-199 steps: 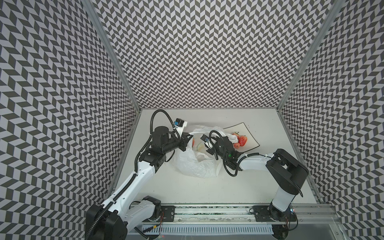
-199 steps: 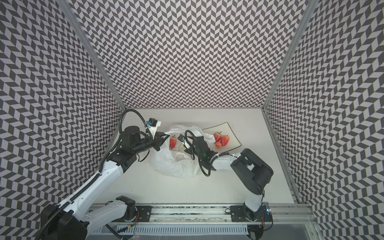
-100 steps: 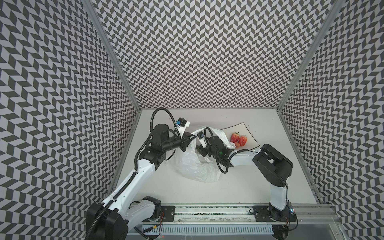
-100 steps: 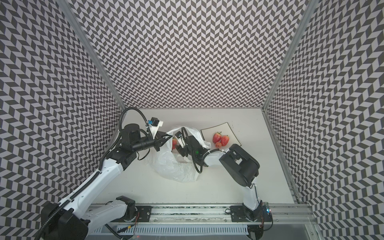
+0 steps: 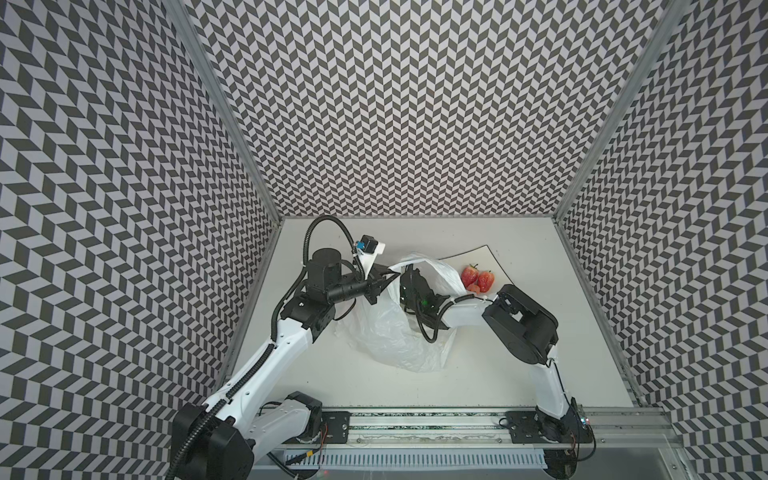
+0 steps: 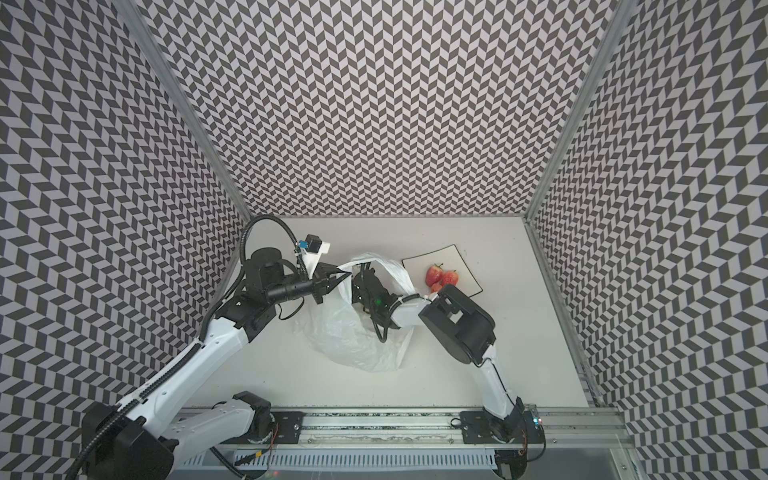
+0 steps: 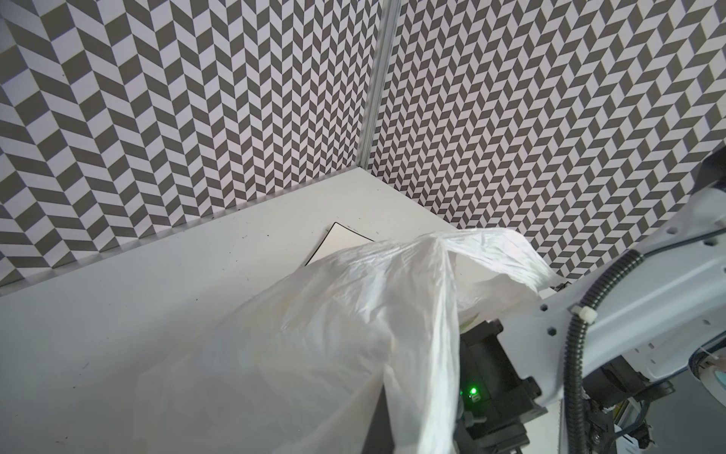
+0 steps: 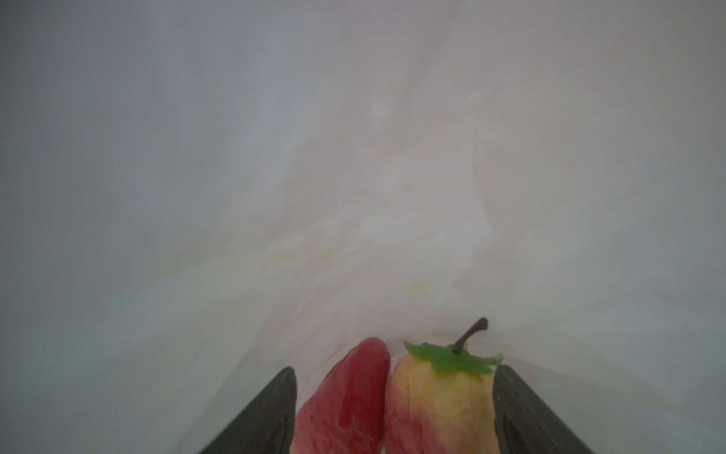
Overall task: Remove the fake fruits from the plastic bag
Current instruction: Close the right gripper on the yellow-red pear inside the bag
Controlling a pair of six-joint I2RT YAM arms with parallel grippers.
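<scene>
Table (image 5: 519,374): pale grey, walled on three sides by chevron panels.

Left arm (image 5: 286,345): comes in from the left of both top views, wrist about level, pointing toward the middle.

Right arm (image 5: 519,324): elbow folded up beside the plate, forearm running leftward into the bag's mouth.

Plastic bag (image 5: 386,328): thin, white, crumpled. Its body is slumped on the table at centre, between the two arms, and its upper edge is lifted clear of the surface. It looks the same in both top views (image 6: 345,332). From the left wrist camera it fills the foreground as a raised sheet (image 7: 314,334).

Plate (image 5: 494,266): square, white, dark rim. It sits just behind and to the right of the bag, with one corner covered by the lifted plastic.

Left gripper (image 5: 390,279): jaws pressed together on the bag's upper edge. A strip of plastic runs taut from the tips.

Right gripper (image 8: 395,369): inside the bag, hidden by plastic in both top views. Its wrist camera shows the dark fingers (image 8: 271,408) spread wide, clamping nothing.

Fruit on the plate: two strawberries (image 5: 469,275) side by side and touching. A small reddish fruit (image 5: 473,287) lies against them, right at the arm's edge.

Fruit in the bag: a red fruit (image 8: 345,397) and a yellow-red fruit (image 8: 440,401) with a green leaf cap and brown stem. They lie touching each other between the spread fingers. A sliver of bag shows between the red one and its nearest finger.
</scene>
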